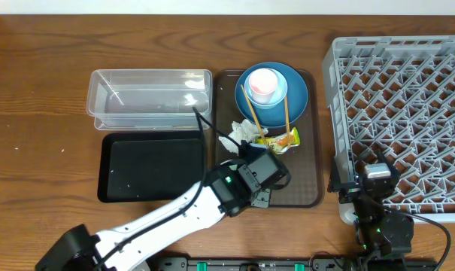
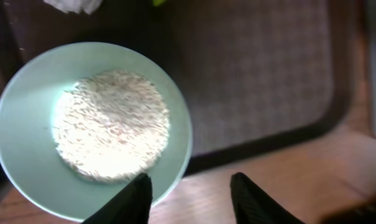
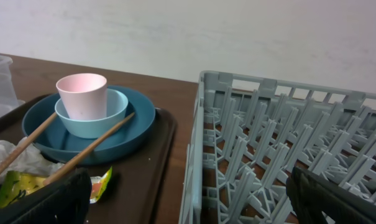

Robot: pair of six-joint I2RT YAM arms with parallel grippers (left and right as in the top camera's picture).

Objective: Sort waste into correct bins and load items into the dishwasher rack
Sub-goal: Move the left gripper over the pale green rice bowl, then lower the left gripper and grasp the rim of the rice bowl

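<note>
In the left wrist view a mint-green bowl (image 2: pixel 26 124) holding white rice (image 2: pixel 110 124) sits on the brown serving tray (image 2: pixel 262 81). My left gripper (image 2: pixel 191 183) is open, with the bowl's near rim between its fingers. In the overhead view it (image 1: pixel 265 177) hides the bowl. The dark-blue plate (image 1: pixel 295 94) carries the light-blue bowl (image 3: pixel 113 109), the pink cup (image 1: pixel 262 84) and the chopsticks (image 1: pixel 286 113). The napkin (image 1: pixel 246 132) and wrapper (image 1: pixel 280 140) lie on the tray. My right gripper (image 3: pixel 194 199) is open and empty, by the rack's (image 1: pixel 404 120) near left edge.
The clear tub (image 1: pixel 150 98) stands left of the serving tray (image 1: pixel 306 165), with the black tray (image 1: pixel 152 167) in front of it. Both hold nothing large. The rack fills the right side of the table.
</note>
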